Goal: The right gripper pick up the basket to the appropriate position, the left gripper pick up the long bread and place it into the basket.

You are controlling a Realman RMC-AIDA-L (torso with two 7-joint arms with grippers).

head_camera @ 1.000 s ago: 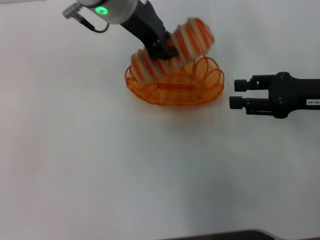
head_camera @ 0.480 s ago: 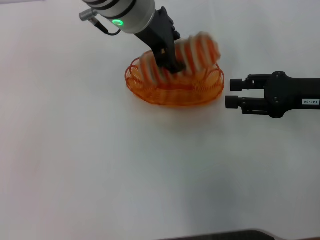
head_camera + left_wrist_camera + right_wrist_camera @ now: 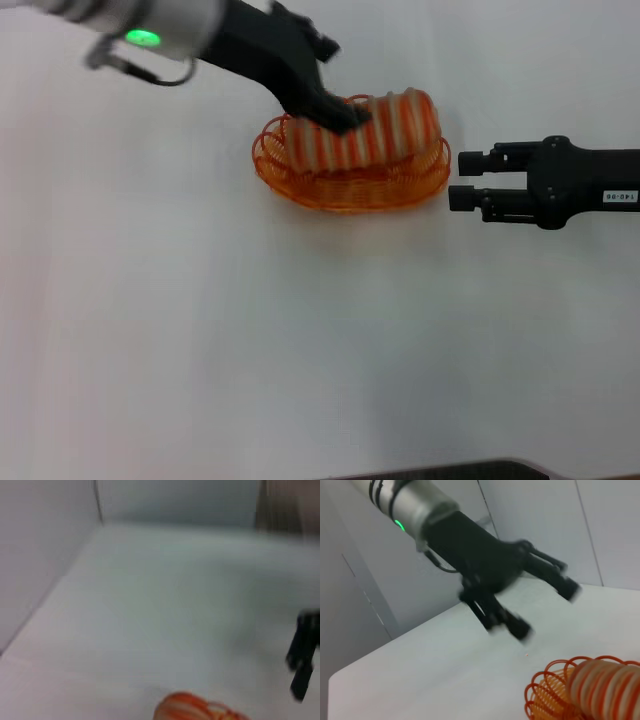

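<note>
My left gripper (image 3: 335,110), fingers spread and empty, hovers just above the long bread (image 3: 365,133), which lies in the basket (image 3: 350,185). My right gripper (image 3: 468,180), open, waits just beside the basket.

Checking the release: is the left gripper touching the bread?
Apart. The right wrist view shows the left gripper open, with bare wall and table between it and the bread lying in the basket.
</note>
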